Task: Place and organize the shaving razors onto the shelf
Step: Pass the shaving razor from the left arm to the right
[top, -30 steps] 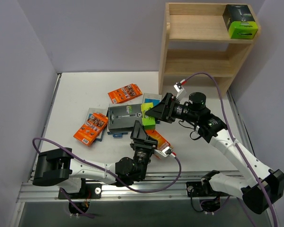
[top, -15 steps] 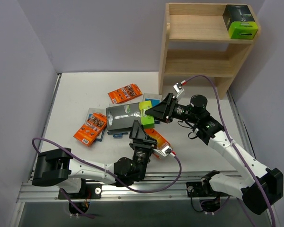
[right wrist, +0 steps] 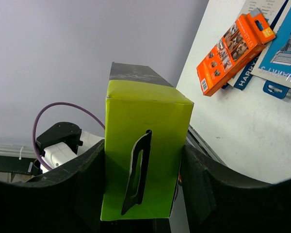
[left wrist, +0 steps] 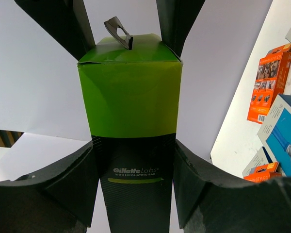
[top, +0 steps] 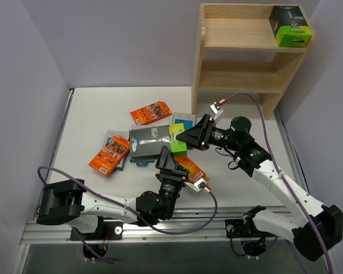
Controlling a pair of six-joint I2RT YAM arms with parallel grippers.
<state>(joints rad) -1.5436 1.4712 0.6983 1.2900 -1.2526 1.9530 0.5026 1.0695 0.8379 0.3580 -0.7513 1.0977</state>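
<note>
A black razor box with a lime-green end point(top: 151, 141) is held above the table between both grippers. My left gripper point(top: 167, 158) is shut on its black part, which shows in the left wrist view point(left wrist: 131, 92) between my fingers point(left wrist: 77, 179). My right gripper point(top: 190, 137) is shut on its green end point(right wrist: 145, 121). A second black and green box point(top: 290, 25) stands at the right of the top tier of the wooden shelf point(top: 246, 80). Orange packs point(top: 151, 112) point(top: 110, 155) point(top: 190, 168) and light-blue cards point(top: 184, 119) point(top: 138, 161) lie on the table.
The shelf stands at the back right, its lower tier bare. Grey walls close in the table on the left, back and right. An orange pack point(right wrist: 233, 53) lies over blue cards point(right wrist: 286, 53) in the right wrist view. Purple cables loop from both arms.
The black box has tilted and shifted slightly between the two grippers. My right gripper has moved a little left and up. Both grippers stay on the box.
</note>
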